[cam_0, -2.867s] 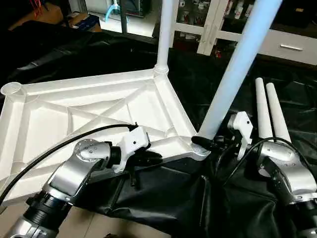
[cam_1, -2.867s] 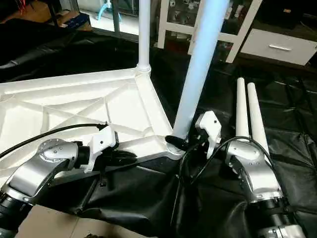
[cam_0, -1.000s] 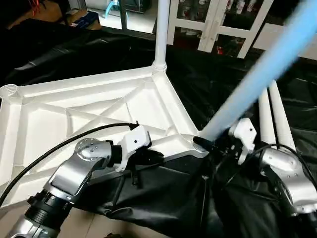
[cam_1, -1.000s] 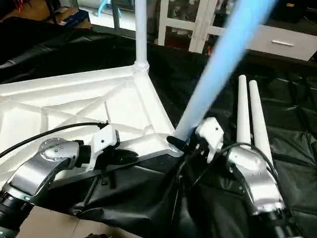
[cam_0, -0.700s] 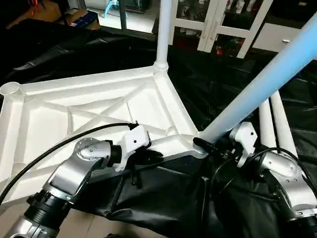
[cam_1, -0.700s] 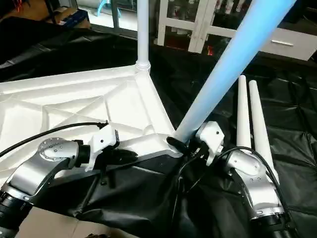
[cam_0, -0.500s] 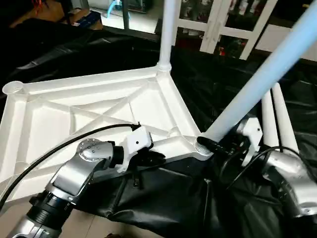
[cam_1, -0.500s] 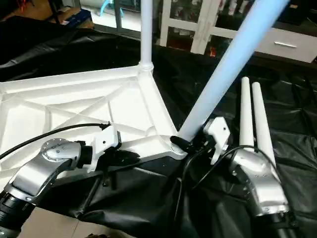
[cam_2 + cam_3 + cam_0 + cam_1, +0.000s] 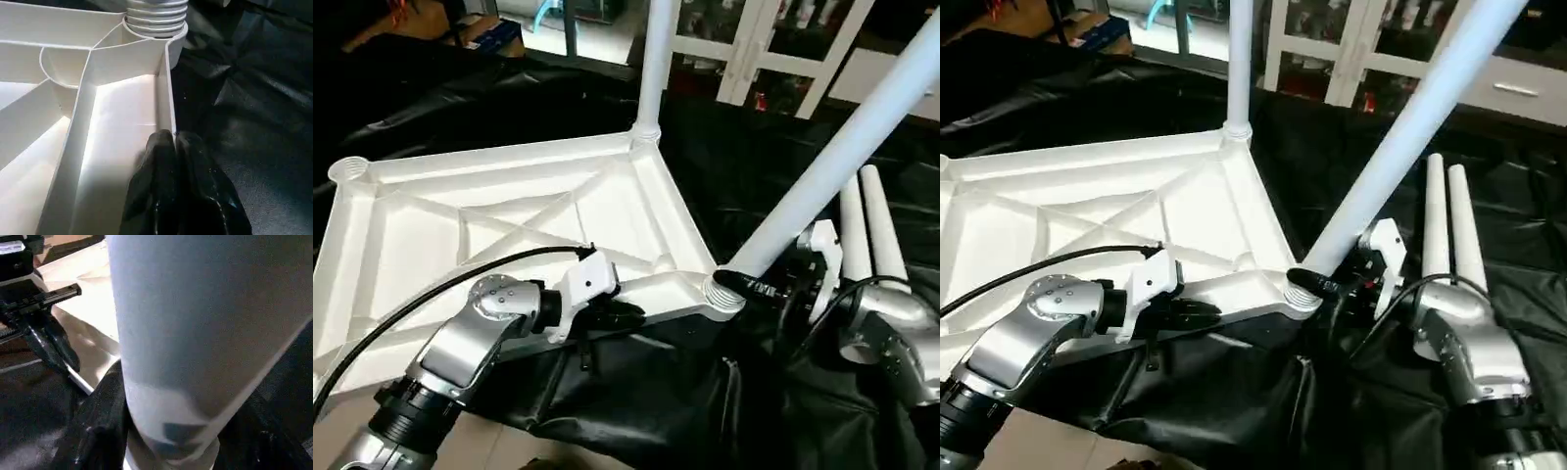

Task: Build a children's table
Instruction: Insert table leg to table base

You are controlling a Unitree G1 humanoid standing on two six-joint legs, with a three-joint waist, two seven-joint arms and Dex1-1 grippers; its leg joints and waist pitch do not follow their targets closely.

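Note:
The children's table lies upside down: its white tabletop (image 9: 509, 211) shows the X-ribbed underside. One white leg (image 9: 656, 69) stands upright in the far corner socket. A second leg (image 9: 832, 162) leans steeply to the right, its threaded foot at the near right corner socket (image 9: 722, 294). My right gripper (image 9: 751, 286) is shut on this leg just above the socket, a black finger (image 9: 102, 431) on each side of the tube. My left gripper (image 9: 622, 315) is shut on the tabletop's near rim (image 9: 168, 112), its fingers (image 9: 195, 186) pinching the thin wall.
Two loose white legs (image 9: 1449, 225) lie side by side on the black cloth (image 9: 636, 401) to the right. An empty corner socket (image 9: 350, 168) sits at the far left. White shelving (image 9: 773, 49) and a drawer unit stand behind the work table.
The leg in my right gripper has tipped from a moderate lean to leaning far right. My view has shifted a little. The left gripper keeps its hold on the rim.

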